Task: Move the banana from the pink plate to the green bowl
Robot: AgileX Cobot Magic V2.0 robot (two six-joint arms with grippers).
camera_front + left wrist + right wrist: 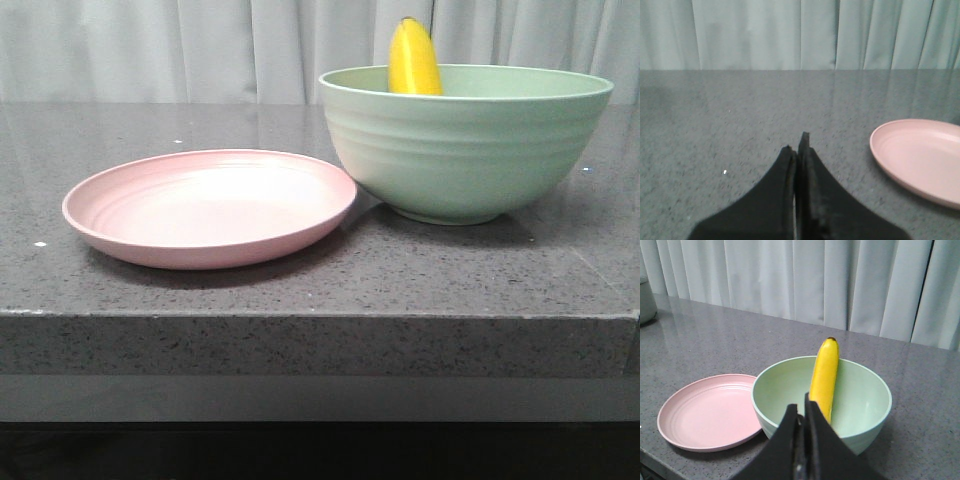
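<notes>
The yellow banana (413, 60) leans inside the mint-green bowl (465, 150), its tip poking above the far rim; the right wrist view shows the banana (824, 380) propped against the far wall of the bowl (860, 410). The pink plate (210, 207) lies bare to the left of the bowl, touching its side. My right gripper (801, 407) is shut and holds nothing, a little back from the bowl's near rim. My left gripper (796, 145) is shut and holds nothing, over bare counter with the pink plate (920, 157) off to one side. Neither gripper shows in the front view.
Everything stands on a dark grey speckled stone counter (300, 275) whose front edge is close to the plate. Pale curtains hang behind. A grey object (646, 300) sits at the counter's edge in the right wrist view.
</notes>
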